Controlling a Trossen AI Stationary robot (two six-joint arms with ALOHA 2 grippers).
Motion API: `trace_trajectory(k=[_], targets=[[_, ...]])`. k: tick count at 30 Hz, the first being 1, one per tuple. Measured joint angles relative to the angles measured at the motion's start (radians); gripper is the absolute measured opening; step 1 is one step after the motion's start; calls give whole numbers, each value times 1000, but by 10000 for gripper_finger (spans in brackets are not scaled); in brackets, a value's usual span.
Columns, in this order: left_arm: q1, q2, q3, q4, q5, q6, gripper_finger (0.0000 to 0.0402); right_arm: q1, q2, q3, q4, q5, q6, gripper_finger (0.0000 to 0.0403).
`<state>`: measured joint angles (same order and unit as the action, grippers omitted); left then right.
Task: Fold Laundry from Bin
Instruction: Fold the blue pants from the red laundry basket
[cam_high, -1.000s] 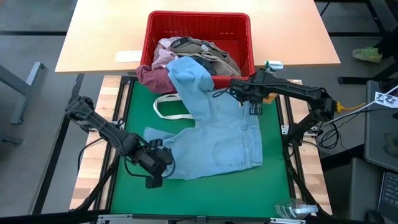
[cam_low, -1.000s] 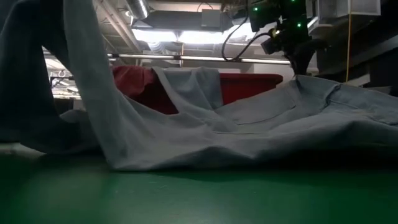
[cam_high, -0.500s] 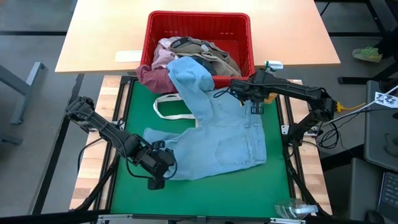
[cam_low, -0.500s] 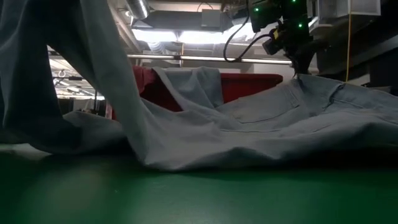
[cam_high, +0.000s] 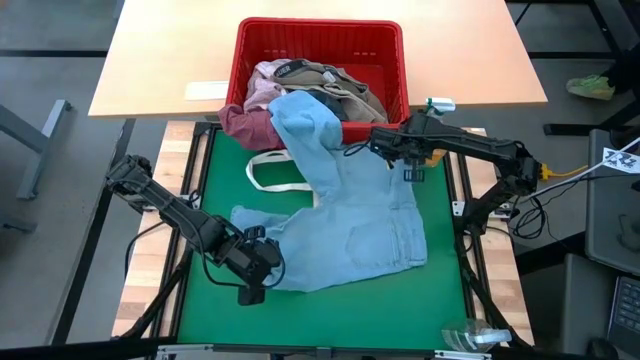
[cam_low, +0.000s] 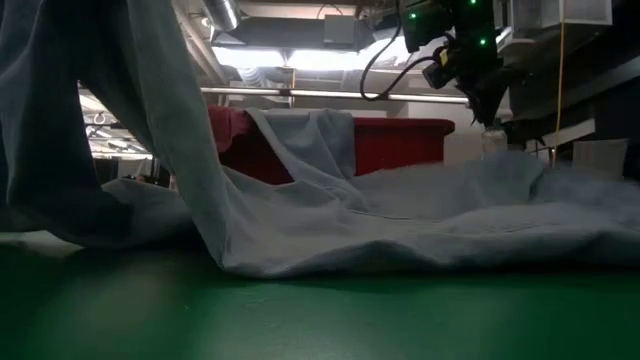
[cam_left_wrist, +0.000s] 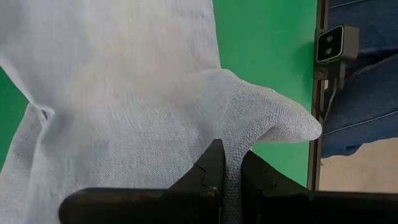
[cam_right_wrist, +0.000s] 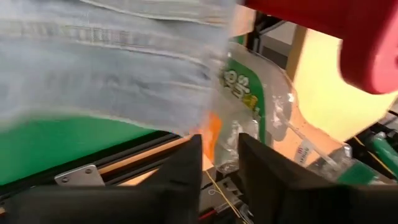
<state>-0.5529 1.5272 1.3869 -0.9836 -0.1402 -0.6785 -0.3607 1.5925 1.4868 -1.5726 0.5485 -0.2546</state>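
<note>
A: What's moved? The light blue jeans (cam_high: 350, 225) have dropped at the right gripper (cam_high: 404, 160). In the low view the raised waistband edge has sunk flat, and the gripper now sits clear above the cloth, its jaws parted and holding nothing.

B: And the left gripper (cam_high: 252, 268)?

A: At seven o'clock on the green worktop (cam_high: 200, 310), jaws clenched on a fold of the jeans (cam_left_wrist: 186, 93), as its wrist view shows.

B: How far along?

A: Barely begun, I'd say. The jeans lie spread but rumpled, one leg draped up over the rim of the red bin (cam_high: 320, 30) at twelve o'clock. No fold is made. The maroon piece (cam_high: 245, 125), pale pink piece (cam_high: 262, 88) and khaki-grey piece (cam_high: 340, 85) are in the bin, waiting.
</note>
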Motion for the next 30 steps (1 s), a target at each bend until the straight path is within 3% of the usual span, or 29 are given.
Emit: trace_trajectory(k=[7, 11, 14, 20, 22, 25, 30], targets=[[0, 0, 0, 0, 0, 0, 9, 0, 0, 0, 0, 57, 0, 173], [0, 0, 0, 1, 0, 0, 9, 0, 0, 0, 1, -10, 0, 176], [0, 0, 0, 6, 0, 0, 9, 1, 0, 0, 1, -194, 8, 172], [0, 0, 0, 6, 0, 0, 9, 16, 0, 0, 3, -775, 152, 153], [0, 0, 0, 6, -3, 0, 9, 49, 0, 0, 9, -864, 180, 147], [0, 0, 0, 6, -10, 0, 9, 141, 0, 0, 34, -847, 183, 138], [0, 0, 0, 19, -15, 0, 9, 308, 1, -32, 202, -714, 200, 131]])
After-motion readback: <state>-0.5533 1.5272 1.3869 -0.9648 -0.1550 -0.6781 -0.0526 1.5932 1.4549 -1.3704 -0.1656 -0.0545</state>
